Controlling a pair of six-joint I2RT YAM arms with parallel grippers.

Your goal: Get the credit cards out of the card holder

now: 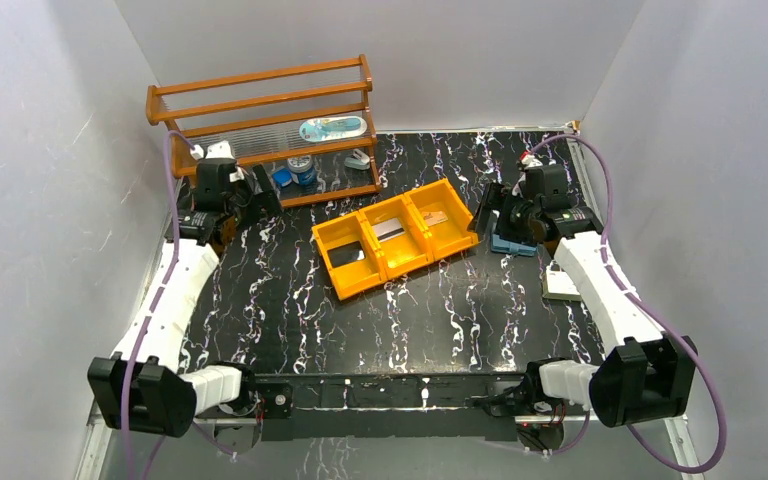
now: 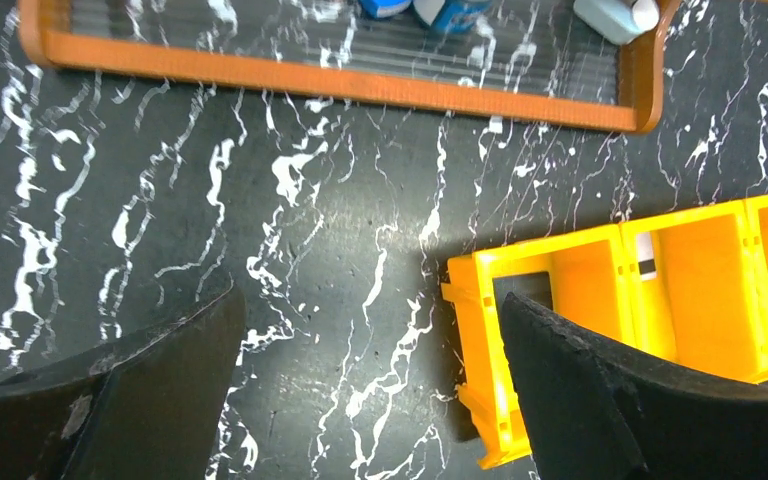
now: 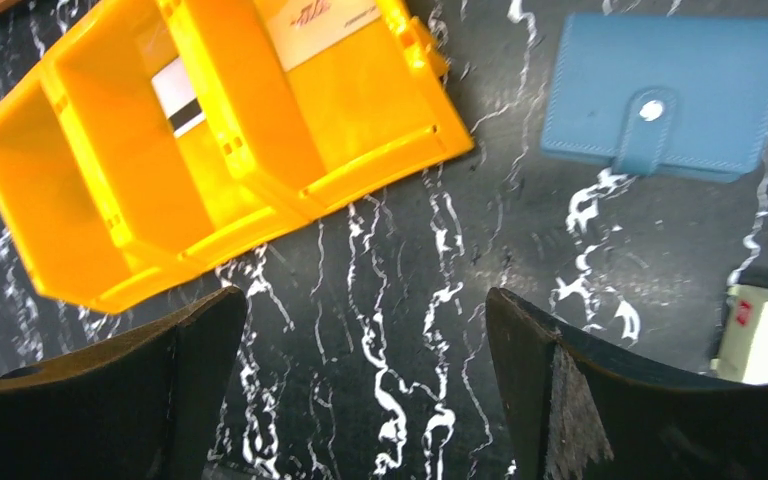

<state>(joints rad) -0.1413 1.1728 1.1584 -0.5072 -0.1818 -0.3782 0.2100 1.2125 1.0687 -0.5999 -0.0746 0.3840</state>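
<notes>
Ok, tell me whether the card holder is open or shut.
Shut. The card holder lies folded flat, and its tab is snapped down across the cover, as the right wrist view shows.

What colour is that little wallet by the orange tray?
The card holder is light blue, clearest in the right wrist view.

Noted: counter [image 1: 290, 300] black with white marble veining; tray [image 1: 392, 265] at centre frame orange-yellow; card holder [image 3: 660, 90] light blue (silver snap); rack [image 1: 260, 78] at upper left brown.
</notes>
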